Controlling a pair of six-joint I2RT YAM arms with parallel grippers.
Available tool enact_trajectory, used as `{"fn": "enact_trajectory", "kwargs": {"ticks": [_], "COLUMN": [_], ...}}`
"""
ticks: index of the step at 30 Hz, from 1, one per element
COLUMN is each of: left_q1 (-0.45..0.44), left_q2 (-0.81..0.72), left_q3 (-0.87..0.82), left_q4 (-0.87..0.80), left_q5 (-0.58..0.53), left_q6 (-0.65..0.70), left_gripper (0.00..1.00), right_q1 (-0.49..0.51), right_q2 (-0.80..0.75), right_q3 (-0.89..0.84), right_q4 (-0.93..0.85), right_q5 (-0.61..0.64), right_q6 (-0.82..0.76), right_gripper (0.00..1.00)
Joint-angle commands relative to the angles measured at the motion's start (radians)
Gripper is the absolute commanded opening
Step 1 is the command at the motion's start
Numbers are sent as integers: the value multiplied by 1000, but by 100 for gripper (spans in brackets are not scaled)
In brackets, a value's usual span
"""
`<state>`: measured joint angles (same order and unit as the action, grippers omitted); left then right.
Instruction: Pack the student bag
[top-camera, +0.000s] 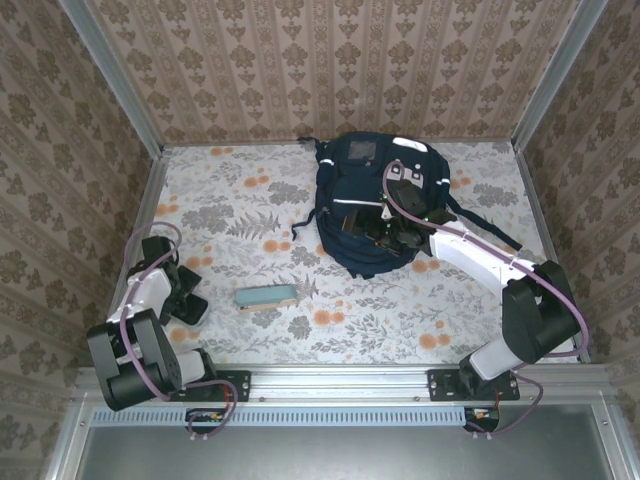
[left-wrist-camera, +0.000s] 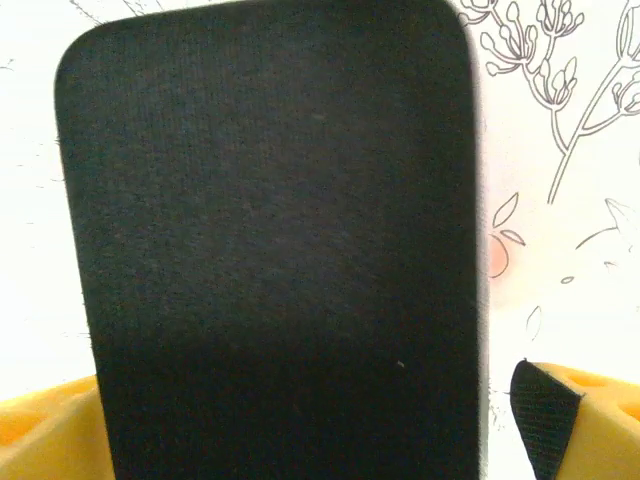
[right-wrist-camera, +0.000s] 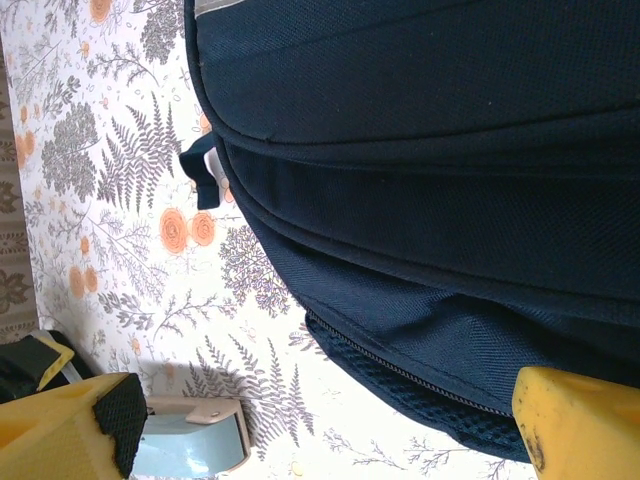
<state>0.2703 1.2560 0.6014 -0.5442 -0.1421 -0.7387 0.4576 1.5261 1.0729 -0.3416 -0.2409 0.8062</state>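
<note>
The student bag (top-camera: 360, 175) is a large navy-blue backpack with white stripes, lying at the back right of the floral table. My right gripper (top-camera: 390, 228) hovers over its near part. In the right wrist view the bag (right-wrist-camera: 430, 170) shows its zip seam and mesh edge, and the right gripper (right-wrist-camera: 320, 435) is open with nothing gripped between its yellow fingers (right-wrist-camera: 575, 420). My left gripper (top-camera: 185, 292) is low at the table's left edge. In the left wrist view a box-like container with a black lid stands between the spread yellow fingers (left-wrist-camera: 600, 420) of the left gripper (left-wrist-camera: 310, 430), with a gap on its right side.
A pale blue case (top-camera: 265, 296) with a beige end lies on the table between the arms, also in the right wrist view as the case (right-wrist-camera: 190, 445) at bottom left. Bag straps (top-camera: 480, 225) trail to the right. Patterned walls enclose the table on three sides.
</note>
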Motion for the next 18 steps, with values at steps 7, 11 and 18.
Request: {"fn": "enact_trajectory", "kwargs": {"ticks": [7,11,18], "left_q1": [2,-52,-255], "left_q2": [-28,-97,-73], "left_q3": [-16,-14,150], "left_q4": [87,166,159], "left_q5": [127,242,383], "left_q6": [-4,6,-31], "left_gripper": [64,60,61], "right_q1": [6,14,121], "right_q2": [11,-4,39], "right_q3": [28,19,75], "right_q4": [-26,2,28], "right_q5": [-23,-32,-7], "right_q6": [-4,-15,-13], "right_gripper": [95,95,93]}}
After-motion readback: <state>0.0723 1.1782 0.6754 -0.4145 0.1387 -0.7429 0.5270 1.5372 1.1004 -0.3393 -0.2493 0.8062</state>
